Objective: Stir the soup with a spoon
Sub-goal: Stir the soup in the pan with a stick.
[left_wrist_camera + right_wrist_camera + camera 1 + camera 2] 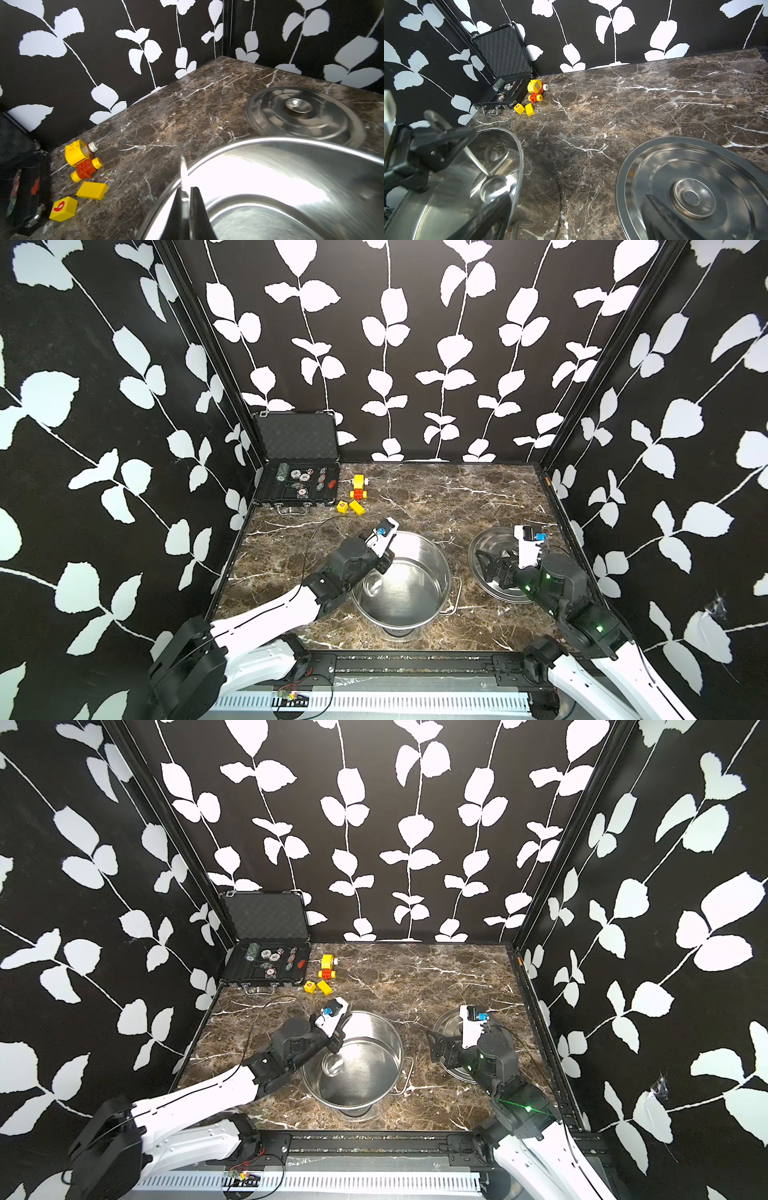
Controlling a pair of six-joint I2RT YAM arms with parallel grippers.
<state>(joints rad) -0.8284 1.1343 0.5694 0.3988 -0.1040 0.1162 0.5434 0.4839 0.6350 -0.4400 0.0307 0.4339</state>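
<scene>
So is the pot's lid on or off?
Off. The lid lies flat on the table beside the pot, whose shiny inside shows.

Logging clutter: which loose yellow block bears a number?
The yellow cube with the red numeral, nearer the black case; the flat yellow block beside it is plain.

The left end effector (338, 1048) hangs over the pot (376, 1027), the right end effector (439, 1049) over the lid (449, 1020).
</scene>
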